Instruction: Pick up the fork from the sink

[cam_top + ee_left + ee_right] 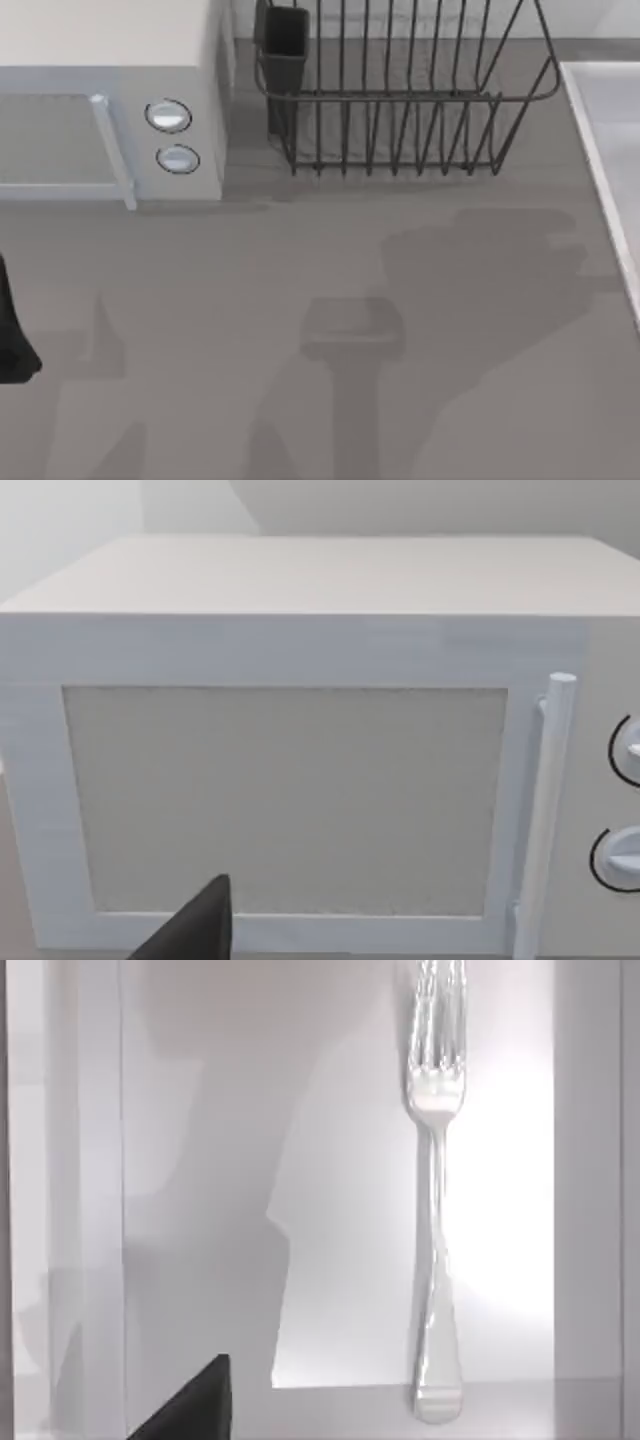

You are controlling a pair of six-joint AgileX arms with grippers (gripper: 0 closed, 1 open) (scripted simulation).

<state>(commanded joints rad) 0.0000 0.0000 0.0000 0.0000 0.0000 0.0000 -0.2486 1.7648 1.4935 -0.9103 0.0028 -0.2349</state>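
right claw is hovering over the sink at the tabletop's 3 o'clock, can't tell if it's spread, fork is lying flat inside, so I'd be centering across the skinny handle before dropping

Silver fork; pale grey sink
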